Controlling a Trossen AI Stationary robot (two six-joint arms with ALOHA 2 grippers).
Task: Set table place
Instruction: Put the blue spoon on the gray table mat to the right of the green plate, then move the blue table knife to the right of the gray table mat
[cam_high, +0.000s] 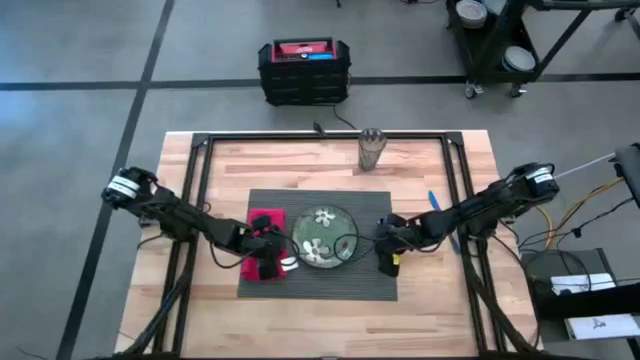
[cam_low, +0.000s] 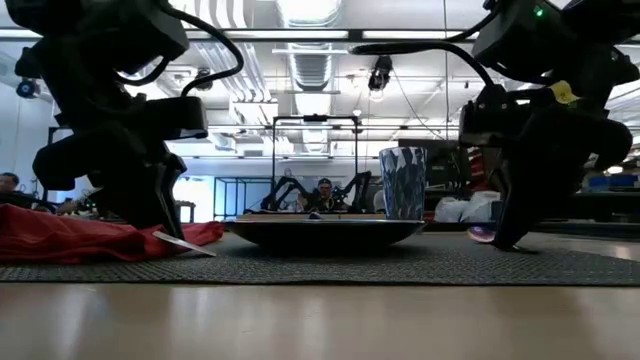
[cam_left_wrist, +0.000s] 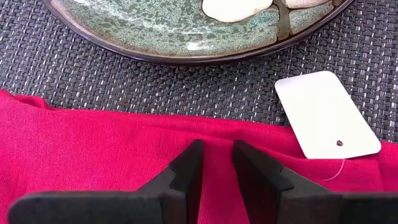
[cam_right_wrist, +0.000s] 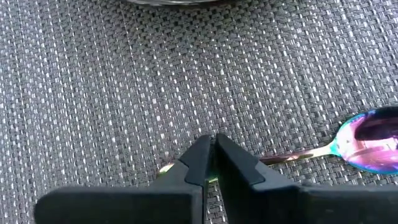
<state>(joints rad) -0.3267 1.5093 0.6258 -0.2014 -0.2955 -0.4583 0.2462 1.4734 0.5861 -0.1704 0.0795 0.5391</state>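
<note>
Both pincers down: right pincer (cam_right_wrist: 212, 144) pinches spoon (cam_right_wrist: 348, 138).

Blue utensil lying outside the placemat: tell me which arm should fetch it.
Right. The blue utensil lies on the table's right side beside the right arm; the right gripper is nearer, though shut on the spoon. The left gripper is across the plate, open over the napkin.

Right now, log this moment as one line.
left gripper: open over napkin | right gripper: shut on spoon handle, on mat | plate: centred on mat | glass: off mat
</note>
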